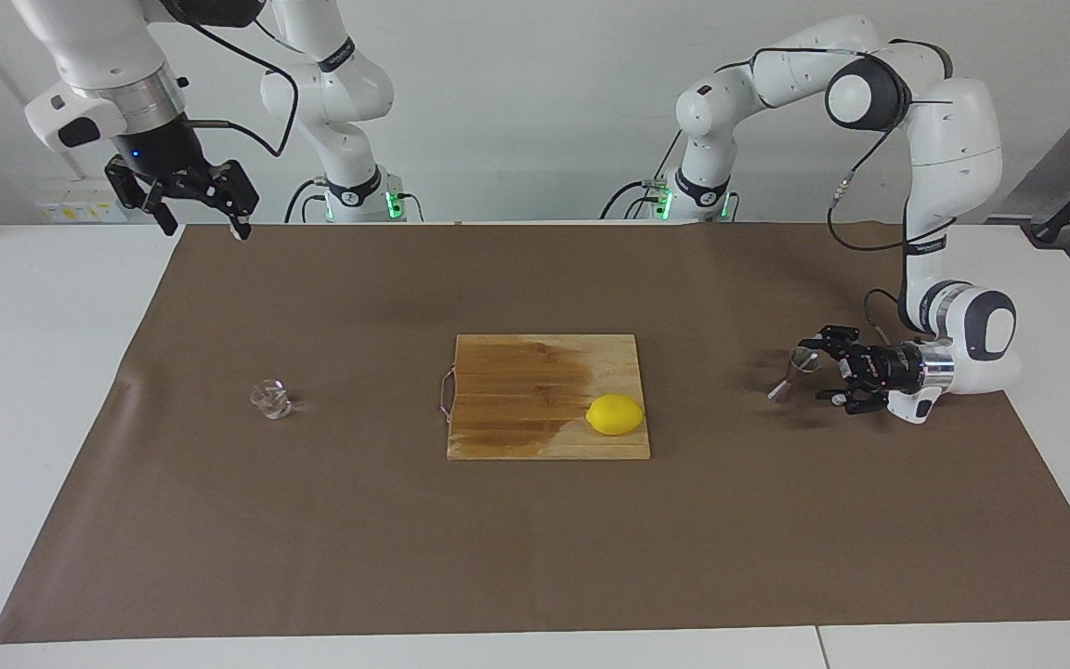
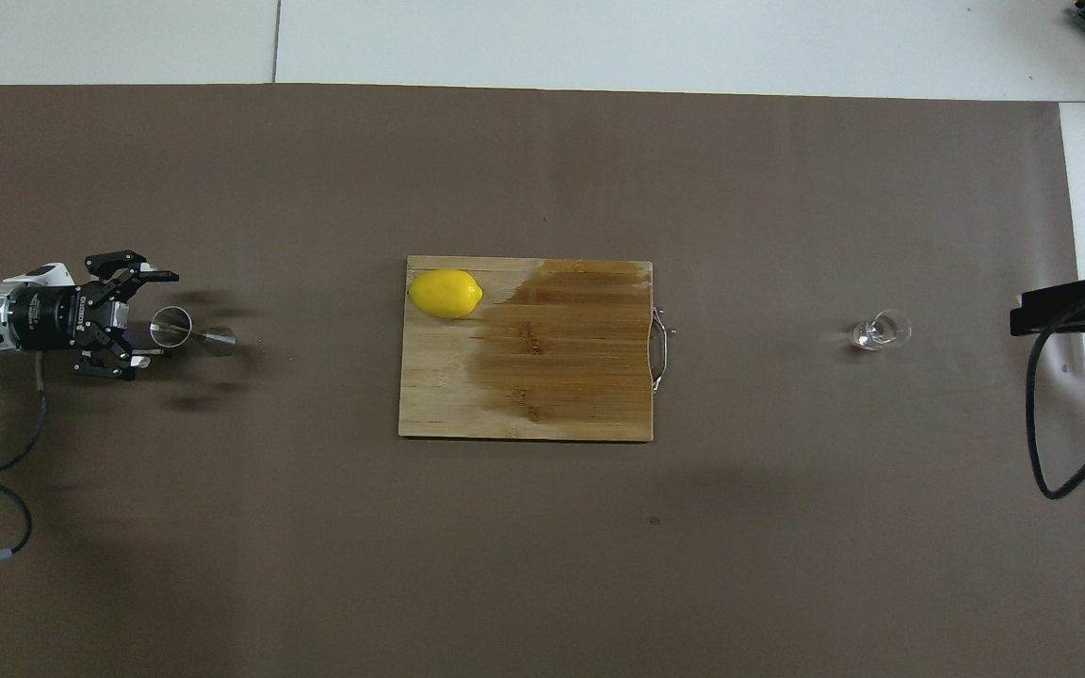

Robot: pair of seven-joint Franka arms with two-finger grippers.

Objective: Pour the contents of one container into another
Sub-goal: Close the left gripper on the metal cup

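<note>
Steel jigger: standing upright on the brown mat at the left arm's end of the desk, long axis vertical, upper cup straight above the lower cone. Left gripper level, jaws wide, flanking the upper cup's rim, no grip seen. Glass cup: upright at the right arm's end. Right gripper: raised, jaws spread, waiting.

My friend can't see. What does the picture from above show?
The left gripper, open, reaches sideways at a steel jigger. A lemon lies on a wooden board mid-table, and a glass cup stands toward the right arm's end.
</note>
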